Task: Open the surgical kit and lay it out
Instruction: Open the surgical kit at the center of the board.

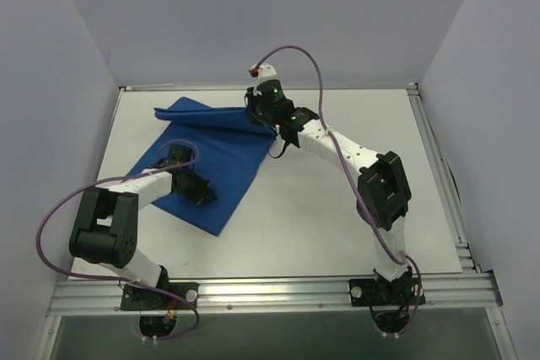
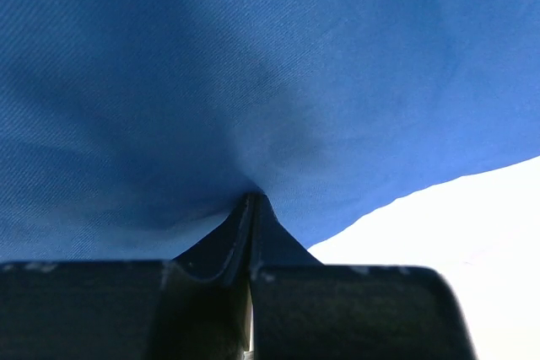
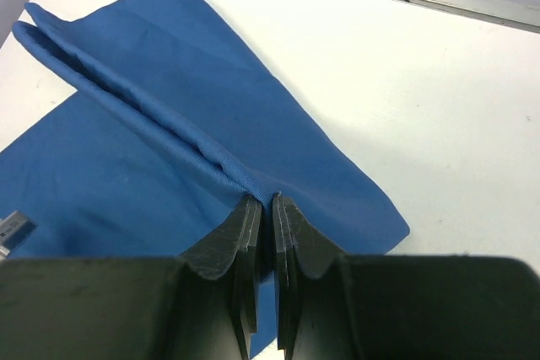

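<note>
A white table (image 1: 337, 208) is seen as the work surface, plain and matt. Along its near edge a slotted aluminium rail (image 1: 278, 291) is fixed. A thinner metal strip (image 1: 354, 87) is set along the far edge, and a side rail (image 1: 439, 166) is mounted down the right edge. The table is enclosed by three pale grey-lilac panels: a back wall (image 1: 270, 6), a left wall (image 1: 42, 82) and a right wall (image 1: 498, 82). In the right wrist view the far strip is shown at the top, where the table is met by the back wall
</note>
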`<state>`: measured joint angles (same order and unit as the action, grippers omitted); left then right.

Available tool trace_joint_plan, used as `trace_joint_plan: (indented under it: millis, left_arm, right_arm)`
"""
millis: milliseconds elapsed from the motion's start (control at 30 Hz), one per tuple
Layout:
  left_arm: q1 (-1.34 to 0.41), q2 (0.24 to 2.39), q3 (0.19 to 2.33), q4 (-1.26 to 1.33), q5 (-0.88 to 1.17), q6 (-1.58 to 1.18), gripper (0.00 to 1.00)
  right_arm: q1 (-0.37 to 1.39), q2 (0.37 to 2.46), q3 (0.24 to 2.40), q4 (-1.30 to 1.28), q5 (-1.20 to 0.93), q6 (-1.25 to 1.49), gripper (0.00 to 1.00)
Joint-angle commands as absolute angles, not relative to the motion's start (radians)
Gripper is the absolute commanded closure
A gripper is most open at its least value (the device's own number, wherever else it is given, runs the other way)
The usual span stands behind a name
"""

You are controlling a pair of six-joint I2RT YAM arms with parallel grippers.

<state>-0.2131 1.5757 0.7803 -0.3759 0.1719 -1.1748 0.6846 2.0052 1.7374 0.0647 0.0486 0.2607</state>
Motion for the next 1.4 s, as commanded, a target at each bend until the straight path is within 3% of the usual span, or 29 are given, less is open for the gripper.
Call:
trace_joint_plan:
  millis: [0, 167, 533, 667, 700, 733, 767, 900, 933, 967, 1000, 1067, 1167, 1267, 1367]
  left_arm:
    - [-0.207, 1.631, 0.749, -0.509, 0.106, -1.163, 0.98]
    - [-0.15, 1.556, 0.631, -0.451, 0.14, -1.181, 0.98]
    - [-0.11, 1.482, 0.617, -0.534, 0.121, -1.169, 0.98]
    - [-0.11, 1.467, 0.604, -0.535, 0.123, -1.169, 0.98]
    - [-0.112, 1.46, 0.601, -0.517, 0.129, -1.163, 0.98]
    - [-0.11, 1.456, 0.601, -0.509, 0.143, -1.145, 0.98]
    - [-0.11, 1.441, 0.607, -0.5, 0.147, -1.131, 0.98]
    - [-0.121, 1.333, 0.67, -0.503, 0.164, -1.029, 0.97]
    - [-0.126, 1.298, 0.686, -0.511, 0.154, -0.994, 0.91]
    - [-0.13, 1.219, 0.713, -0.52, 0.132, -0.979, 0.76]
    - [-0.132, 1.18, 0.73, -0.534, 0.115, -0.962, 0.47]
    - [-0.129, 1.078, 0.767, -0.586, 0.078, -0.93, 0.27]
    - [-0.115, 1.023, 0.873, -0.659, 0.009, -0.853, 0.13]
    - [-0.083, 1.048, 0.974, -0.701, -0.057, -0.769, 0.12]
    - [-0.002, 1.109, 1.032, -0.715, -0.008, -0.71, 0.12]
  right_arm:
    - [0.654, 1.959, 1.763, 0.132, 0.054, 0.258, 1.0]
    - [0.571, 1.962, 1.758, 0.138, 0.032, 0.23, 1.0]
    - [0.367, 2.077, 1.772, 0.124, -0.078, 0.224, 0.99]
    - [0.305, 2.155, 1.818, 0.071, -0.1, 0.21, 0.79]
    - [0.296, 2.177, 1.833, 0.068, -0.112, 0.207, 0.71]
    - [0.282, 2.183, 1.844, 0.058, -0.115, 0.199, 0.54]
    - [0.276, 2.19, 1.856, 0.051, -0.112, 0.193, 0.47]
    - [0.265, 2.195, 1.971, -0.063, -0.081, 0.166, 0.3]
    - [0.265, 2.186, 1.97, -0.07, -0.087, 0.167, 0.29]
    - [0.265, 2.159, 1.959, -0.074, -0.1, 0.185, 0.29]
    - [0.267, 2.142, 1.939, -0.066, -0.132, 0.199, 0.29]
    - [0.275, 2.08, 1.829, -0.034, -0.164, 0.245, 0.29]
    - [0.294, 2.005, 1.637, 0.087, -0.267, 0.351, 0.33]
    - [0.342, 1.948, 1.472, 0.207, -0.319, 0.446, 0.45]
    - [0.379, 1.916, 1.344, 0.33, -0.354, 0.531, 0.46]
